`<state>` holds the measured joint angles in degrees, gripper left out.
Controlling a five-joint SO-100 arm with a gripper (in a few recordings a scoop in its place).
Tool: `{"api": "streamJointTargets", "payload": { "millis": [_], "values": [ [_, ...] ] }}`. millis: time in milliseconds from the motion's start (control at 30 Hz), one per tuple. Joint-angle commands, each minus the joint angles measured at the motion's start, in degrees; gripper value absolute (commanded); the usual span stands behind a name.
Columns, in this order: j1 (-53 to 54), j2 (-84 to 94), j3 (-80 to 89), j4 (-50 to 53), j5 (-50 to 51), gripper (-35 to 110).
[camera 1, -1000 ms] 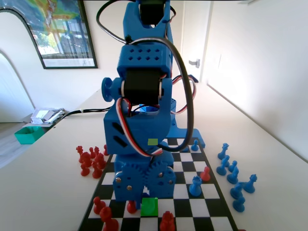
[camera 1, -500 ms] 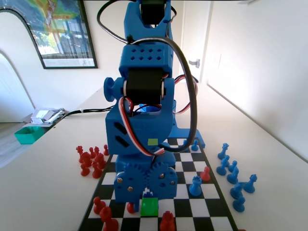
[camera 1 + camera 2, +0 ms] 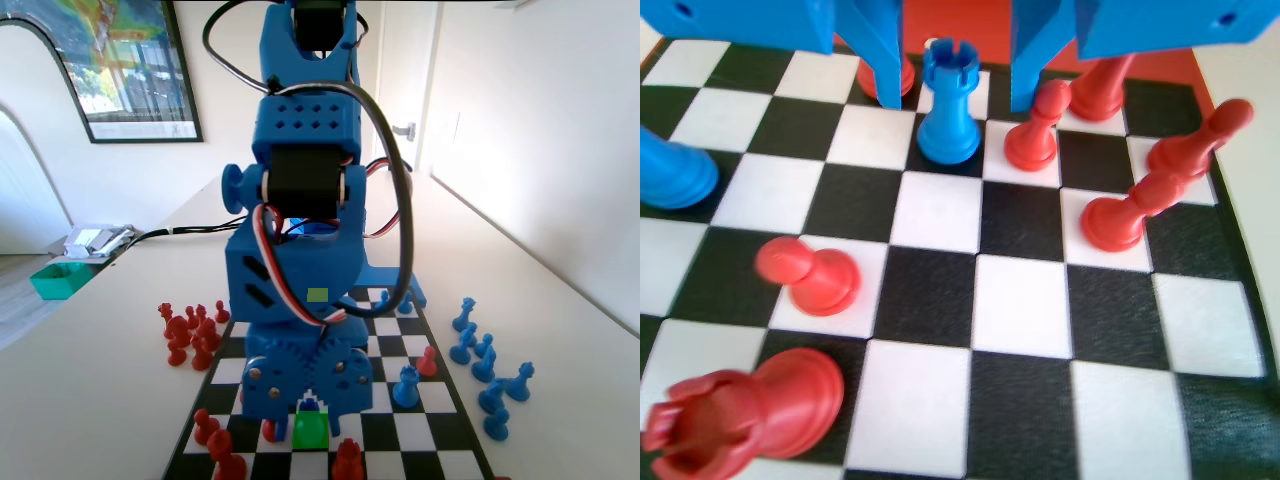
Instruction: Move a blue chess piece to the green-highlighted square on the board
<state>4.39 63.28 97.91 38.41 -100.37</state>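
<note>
White walls and a framed poster (image 3: pixel 120 65) backed a pale table (image 3: pixel 90 380) where the board (image 3: pixel 400 425) lay. Down low over its near end in the fixed view, the gripper (image 3: pixel 955 80) hung with its two jaws spread apart, and the blue chess piece (image 3: pixel 948 100) stood upright between them on its own base, a castle-topped little tower with a gap showing on either side, so the jaws gripped nothing. In the fixed view that piece (image 3: pixel 310 405) peeked out just beneath the gripper (image 3: pixel 308 398), right at the far edge of the green-highlighted square (image 3: pixel 310 430); whether it sat wholly on that square could not be told. Close by in the wrist view stood a red pawn (image 3: pixel 1032 135) just right of the blue piece, with taller red pieces (image 3: pixel 1140 205) leaning further right, another red pawn (image 3: pixel 810 275) lower left, and a red rook (image 3: pixel 740 415) at the bottom corner. Off the board in the fixed view, spare red pieces (image 3: pixel 190 335) clustered at left and spare blue pieces (image 3: pixel 485 365) at right.
</note>
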Motion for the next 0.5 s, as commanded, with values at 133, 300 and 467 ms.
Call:
{"api": "streamJointTargets", "payload": {
  "millis": [133, 300, 467],
  "values": [
    [-0.97, 8.09, 0.18, 1.23, 1.14, 15],
    [-1.49, 9.84, 0.18, 2.46, 1.58, 15],
    [-1.76, 12.22, 0.18, 5.19, 1.67, 14]
  ]
}}
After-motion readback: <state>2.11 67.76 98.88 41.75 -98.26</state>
